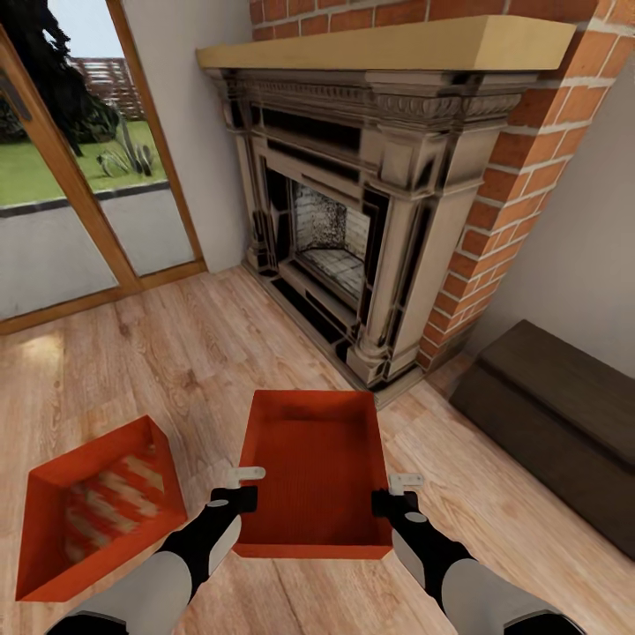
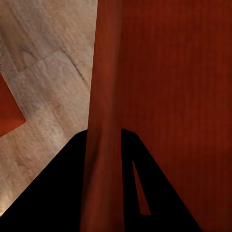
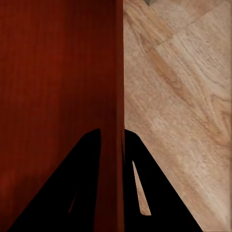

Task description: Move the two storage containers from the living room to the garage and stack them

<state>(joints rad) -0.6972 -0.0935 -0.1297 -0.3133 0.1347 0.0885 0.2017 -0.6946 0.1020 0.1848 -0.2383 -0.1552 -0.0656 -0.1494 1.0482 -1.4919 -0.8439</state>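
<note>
I am in the living room, on light wood planks. One orange-red storage container (image 1: 316, 463) sits straight ahead between my arms. My left gripper (image 1: 244, 496) is shut on its left wall (image 2: 104, 96), and my right gripper (image 1: 386, 501) is shut on its right wall (image 3: 118, 87). The black fingers (image 2: 58, 193) straddle the thin wall in both wrist views. I cannot tell whether this container rests on the planks or hangs just above them. The second storage container (image 1: 93, 507) lies on the planks to my left, apart from the first. The garage and its floor are out of view.
A brick-and-pale-stone fireplace (image 1: 353, 220) stands ahead, its base just beyond the held container. A dark brown wooden chest (image 1: 556, 423) lies along the right wall. Wood-framed glass doors (image 1: 70, 194) are at the far left. Bare planks (image 1: 176, 353) stretch ahead-left.
</note>
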